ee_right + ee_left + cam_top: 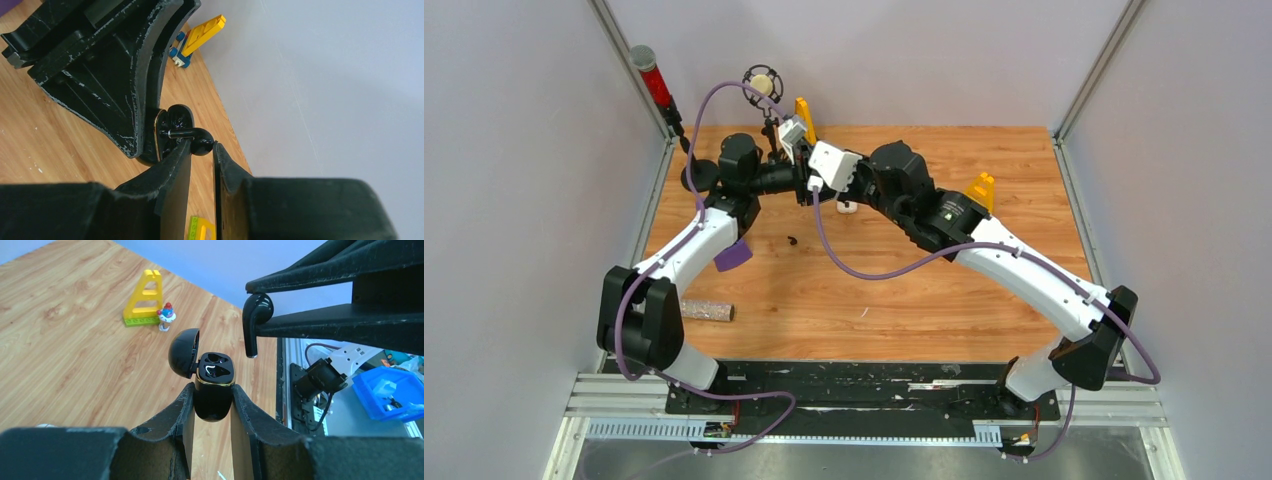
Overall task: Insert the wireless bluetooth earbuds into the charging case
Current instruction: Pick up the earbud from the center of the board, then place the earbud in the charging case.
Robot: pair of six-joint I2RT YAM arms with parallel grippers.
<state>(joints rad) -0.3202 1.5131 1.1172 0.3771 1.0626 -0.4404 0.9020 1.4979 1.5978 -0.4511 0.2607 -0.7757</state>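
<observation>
Black empty case (215, 371) clamped in left claw (212, 388); right claw (202, 149) pinches black earbud (258, 311).

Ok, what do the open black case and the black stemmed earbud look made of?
The open black pebble-shaped case: likely glossy hard plastic, bright reflections, gold-looking rim band. The black stemmed earbud: probably glossy plastic too, from its sharp highlights.

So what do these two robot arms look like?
The left arm and right arm have white shells with chunky black joints. A purple cable loops along each. The fingers are scuffed black plastic wedges, and a white camera box sits at each wrist.
</observation>
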